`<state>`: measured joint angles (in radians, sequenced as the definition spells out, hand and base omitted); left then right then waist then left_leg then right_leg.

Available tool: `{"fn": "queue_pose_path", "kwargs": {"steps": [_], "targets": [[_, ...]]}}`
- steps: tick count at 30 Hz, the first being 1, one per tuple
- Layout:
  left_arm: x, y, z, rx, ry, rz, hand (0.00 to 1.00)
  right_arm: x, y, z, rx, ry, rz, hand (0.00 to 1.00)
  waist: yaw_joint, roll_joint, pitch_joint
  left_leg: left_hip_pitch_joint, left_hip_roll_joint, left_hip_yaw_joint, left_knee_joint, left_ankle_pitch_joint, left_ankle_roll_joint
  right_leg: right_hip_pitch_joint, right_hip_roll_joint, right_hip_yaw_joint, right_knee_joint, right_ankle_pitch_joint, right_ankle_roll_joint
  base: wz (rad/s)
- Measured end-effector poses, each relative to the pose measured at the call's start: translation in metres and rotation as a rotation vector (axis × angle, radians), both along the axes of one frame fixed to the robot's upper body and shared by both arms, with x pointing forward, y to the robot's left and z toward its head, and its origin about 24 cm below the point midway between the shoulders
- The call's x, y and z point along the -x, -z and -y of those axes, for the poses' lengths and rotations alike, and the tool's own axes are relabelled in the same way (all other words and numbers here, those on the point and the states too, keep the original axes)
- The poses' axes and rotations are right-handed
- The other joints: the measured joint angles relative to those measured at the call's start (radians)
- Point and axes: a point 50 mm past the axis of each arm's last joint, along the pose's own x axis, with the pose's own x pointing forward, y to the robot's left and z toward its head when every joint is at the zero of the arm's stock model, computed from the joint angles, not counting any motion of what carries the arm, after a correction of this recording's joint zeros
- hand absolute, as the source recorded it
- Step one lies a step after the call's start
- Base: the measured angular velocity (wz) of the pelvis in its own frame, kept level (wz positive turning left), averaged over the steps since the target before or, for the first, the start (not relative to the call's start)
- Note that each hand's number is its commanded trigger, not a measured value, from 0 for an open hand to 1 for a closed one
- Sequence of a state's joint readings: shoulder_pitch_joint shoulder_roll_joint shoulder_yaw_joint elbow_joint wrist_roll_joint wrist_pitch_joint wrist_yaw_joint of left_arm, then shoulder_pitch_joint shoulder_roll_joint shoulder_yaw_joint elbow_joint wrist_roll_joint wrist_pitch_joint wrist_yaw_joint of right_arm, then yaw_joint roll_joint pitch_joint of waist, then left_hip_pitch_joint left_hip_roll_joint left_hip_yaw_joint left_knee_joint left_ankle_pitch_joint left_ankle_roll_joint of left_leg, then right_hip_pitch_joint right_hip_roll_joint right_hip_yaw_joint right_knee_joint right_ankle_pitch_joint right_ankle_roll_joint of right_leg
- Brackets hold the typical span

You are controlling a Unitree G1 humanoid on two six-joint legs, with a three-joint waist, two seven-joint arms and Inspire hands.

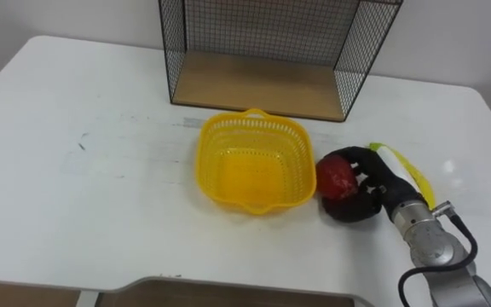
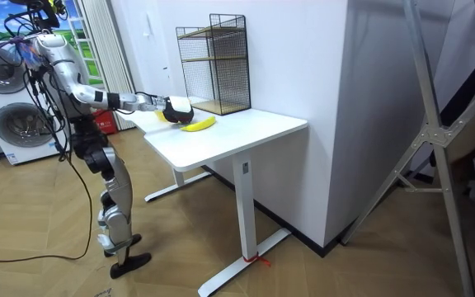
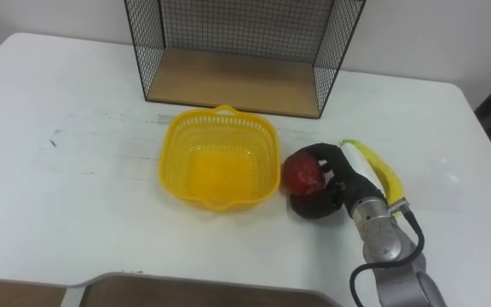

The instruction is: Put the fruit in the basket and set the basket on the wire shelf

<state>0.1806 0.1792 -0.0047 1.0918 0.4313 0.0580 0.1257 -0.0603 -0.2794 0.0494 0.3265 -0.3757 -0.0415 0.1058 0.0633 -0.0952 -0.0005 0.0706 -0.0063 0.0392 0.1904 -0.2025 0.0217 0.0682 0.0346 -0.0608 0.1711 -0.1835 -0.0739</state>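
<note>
Apple gripped in curled right hand, just right of empty yellow basket on desk. Banana just behind hand. Looks like step one: fruit into basket. Next, probably: lift apple left over rim, then let go.

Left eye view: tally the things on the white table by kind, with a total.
Fruit: 2 (round red apple gripped by the right hand, curved yellow banana beside it)
Baskets: 1 (yellow plastic mesh basket, empty)
Shelves: 1 (black wire shelf with wooden floor)
Total: 4
</note>
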Motion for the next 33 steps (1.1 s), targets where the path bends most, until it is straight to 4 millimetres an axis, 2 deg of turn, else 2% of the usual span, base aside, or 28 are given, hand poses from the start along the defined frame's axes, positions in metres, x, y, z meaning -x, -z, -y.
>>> {"fn": "queue_pose_path", "kwargs": {"steps": [6, 10, 21, 29, 33], "targets": [[-0.001, 0.000, 0.000, 0.000, 0.001, 0.004, 0.00, 0.004, -0.005, -0.004, -0.029, -0.024, 0.017, 1.00, -0.015, 0.007, -0.0019, -0.005, 0.000, -0.003, -0.002, 0.000, 0.000, 0.001, 0.000, -0.005, 0.000, 0.000, 0.000, 0.01], [0.003, 0.000, 0.000, 0.001, -0.001, -0.004, 0.00, 0.005, -0.006, -0.004, -0.093, -0.007, 0.023, 1.00, -0.031, 0.012, 0.0004, 0.002, 0.000, -0.004, -0.003, 0.000, 0.000, 0.001, -0.001, -0.003, -0.003, 0.000, 0.000, 0.00], [0.003, 0.000, 0.000, -0.001, -0.001, -0.005, 0.00, 0.007, -0.007, 0.005, -0.132, 0.064, 0.048, 1.00, -0.042, 0.014, 0.0013, 0.003, 0.000, -0.001, -0.003, 0.000, 0.000, 0.001, -0.001, 0.000, -0.002, 0.000, 0.000, 0.00], [0.004, 0.000, 0.001, 0.004, -0.002, -0.006, 0.00, 0.004, -0.021, 0.006, -0.137, 0.075, 0.120, 1.00, -0.056, 0.025, -0.0037, 0.006, 0.001, 0.005, -0.004, 0.000, 0.000, 0.002, 0.000, 0.007, -0.002, 0.000, 0.000, -0.02], [0.003, 0.000, 0.002, 0.009, 0.002, 0.005, 0.00, 0.002, -0.028, 0.005, -0.154, 0.078, 0.158, 1.00, -0.058, 0.026, -0.0035, 0.008, 0.001, 0.006, -0.005, 0.000, 0.000, 0.003, 0.000, 0.007, -0.002, 0.000, 0.000, 0.00]]}}
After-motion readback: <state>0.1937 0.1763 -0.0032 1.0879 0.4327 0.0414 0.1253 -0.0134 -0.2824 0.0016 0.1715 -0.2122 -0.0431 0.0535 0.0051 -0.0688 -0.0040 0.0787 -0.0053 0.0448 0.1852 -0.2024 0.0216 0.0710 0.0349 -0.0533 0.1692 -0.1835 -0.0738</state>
